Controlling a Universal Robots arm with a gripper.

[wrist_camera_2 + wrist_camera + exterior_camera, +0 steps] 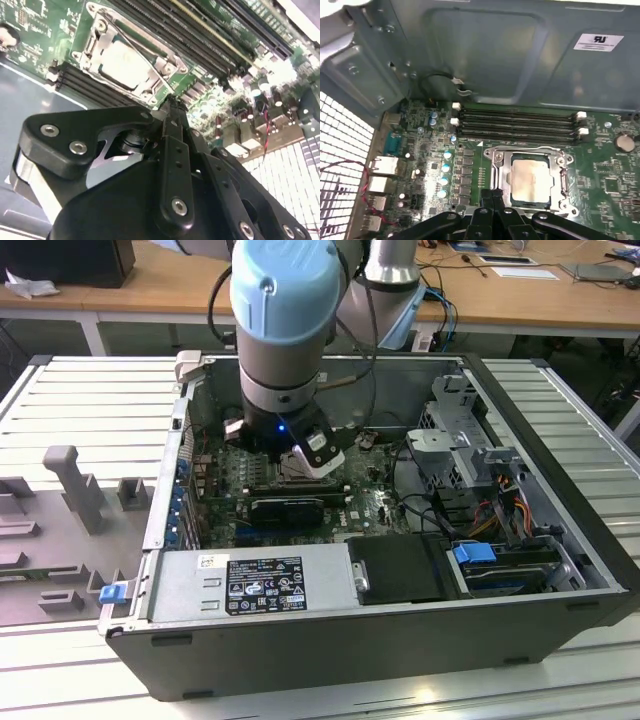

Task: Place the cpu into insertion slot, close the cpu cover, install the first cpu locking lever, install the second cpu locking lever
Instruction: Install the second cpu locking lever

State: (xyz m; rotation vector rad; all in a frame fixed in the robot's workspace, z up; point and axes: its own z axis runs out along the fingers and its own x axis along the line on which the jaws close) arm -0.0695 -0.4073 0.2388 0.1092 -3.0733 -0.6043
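Exterior view: we look down at an angle from outside the open computer case (400,620), w/ the arm (285,330) nearest centre frame, desks behind. First wrist view: we're inside the case, close above the motherboard (600,200), facing over the insertion slot (530,180) and memory slots (520,125) to the case wall. Second wrist view: closer still, looking steeply past the gripper (172,107) links. Both wrist views share slot (125,62), memory slots, green board.

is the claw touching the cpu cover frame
Cannot tell. In the first wrist view the claw tip overlaps the edge of the square dark-silver metal cpu cover; no gap or contact shows plainly.
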